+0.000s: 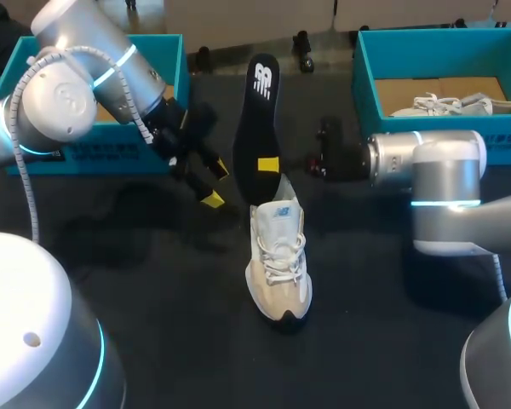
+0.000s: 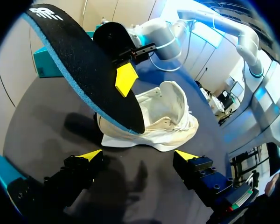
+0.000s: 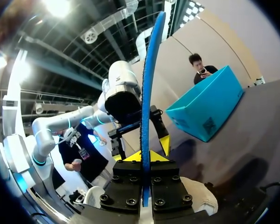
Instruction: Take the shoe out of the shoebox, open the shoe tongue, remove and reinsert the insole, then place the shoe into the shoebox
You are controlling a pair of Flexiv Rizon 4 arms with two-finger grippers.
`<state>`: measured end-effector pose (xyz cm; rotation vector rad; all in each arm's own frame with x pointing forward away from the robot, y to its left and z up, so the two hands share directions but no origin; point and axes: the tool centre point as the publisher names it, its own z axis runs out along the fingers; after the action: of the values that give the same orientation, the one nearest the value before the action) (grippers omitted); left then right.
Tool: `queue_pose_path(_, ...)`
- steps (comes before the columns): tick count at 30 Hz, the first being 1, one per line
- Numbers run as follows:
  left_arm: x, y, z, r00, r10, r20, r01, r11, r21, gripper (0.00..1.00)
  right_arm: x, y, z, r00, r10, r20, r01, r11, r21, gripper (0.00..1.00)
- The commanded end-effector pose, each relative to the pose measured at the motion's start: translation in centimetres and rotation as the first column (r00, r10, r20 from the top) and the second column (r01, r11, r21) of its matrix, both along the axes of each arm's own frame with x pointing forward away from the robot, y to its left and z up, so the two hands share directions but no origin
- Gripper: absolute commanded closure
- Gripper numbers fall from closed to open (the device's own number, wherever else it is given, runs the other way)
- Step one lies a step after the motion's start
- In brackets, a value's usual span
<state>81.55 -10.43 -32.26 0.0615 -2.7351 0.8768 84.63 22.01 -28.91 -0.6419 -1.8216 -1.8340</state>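
The right gripper (image 3: 147, 156) is closed on the insole (image 1: 257, 119), one yellow tip pressed flat on each face near its lower end. In the right wrist view the insole stands edge-on between the fingers, with its blue rim running straight up from them. It is held clear of the table (image 1: 153, 298), close to upright, with its upper end leaning toward the far edge. Its lower end sits at the shoe (image 1: 278, 256) opening; whether it touches the shoe cannot be told.

The left gripper (image 2: 137, 156) is wide open and holds nothing. It hangs just left of the insole, with its tips apart above bare table and the shoe ahead of them.

The shoe stands upright on its sole near the middle of the table, apart from both grippers' fingers. Its toe points to the near edge and its heel to the far edge. Its laces are loose and its mouth gapes wide.

The left box (image 1: 111, 153) sits at the far left corner, partly hidden behind the left arm. The right box (image 1: 364, 68) sits at the far right corner, well apart from the shoe. A second shoe (image 1: 447, 104) lies inside the right box.
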Motion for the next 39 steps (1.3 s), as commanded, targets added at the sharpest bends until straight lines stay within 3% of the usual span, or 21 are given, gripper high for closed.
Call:
queue_pose_path(1, 0.0, 0.0, 0.0, 1.000, 0.000, 0.000, 0.000, 1.000, 0.003, 0.00, 0.2, -0.2, 0.2, 1.000, 0.007, -0.004, -0.007, 1.000, -0.011, 1.00)
queue_pose_path(19, 0.0, 0.0, 0.0, 1.000, 0.000, 0.000, 0.000, 1.000, 0.003, 0.00, 0.3, -2.4, -0.4, 0.999, 0.019, 0.044, -0.016, 0.998, -0.067, 1.00)
queue_pose_path(39, 0.0, 0.0, 0.0, 1.000, 0.000, 0.000, 0.000, 1.000, 0.003, 0.00, -0.2, -2.6, -2.1, 0.999, 0.018, 0.049, -0.014, 0.997, -0.078, 1.00)
